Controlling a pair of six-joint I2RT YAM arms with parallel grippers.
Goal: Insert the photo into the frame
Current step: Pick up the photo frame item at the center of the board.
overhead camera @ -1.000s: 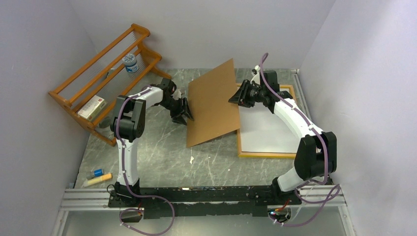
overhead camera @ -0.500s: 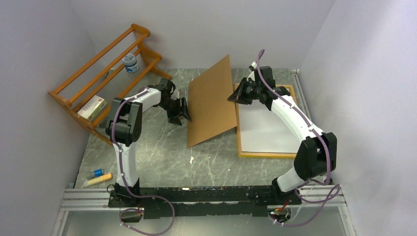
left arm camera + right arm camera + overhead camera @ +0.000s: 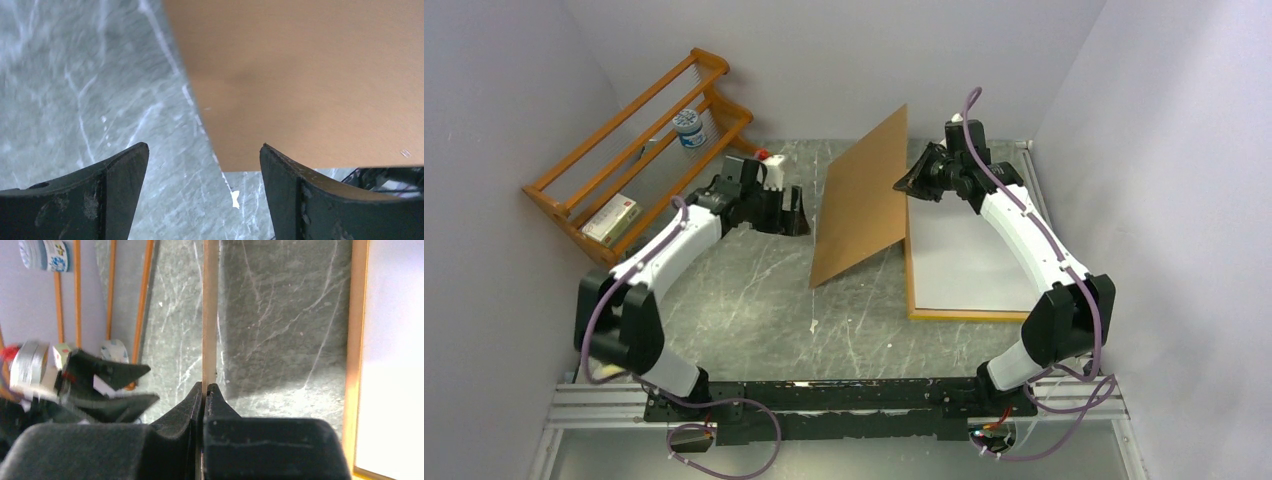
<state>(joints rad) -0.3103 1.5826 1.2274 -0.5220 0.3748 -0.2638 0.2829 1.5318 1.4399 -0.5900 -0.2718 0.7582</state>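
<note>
On the table at centre, the panel stands tilted on its left edge, just at 9 o'clock of the frame and hiding part of its left rail from above. Farther off at 10 o'clock I see the rack holding a tub. My left arm is raised, its gripper spread wide and empty beside the panel. My right gripper pinches the panel's raised edge. The frame lies flat, orange side up, with the photo inside it white side up, both with long axes running 6 to 12.
</note>
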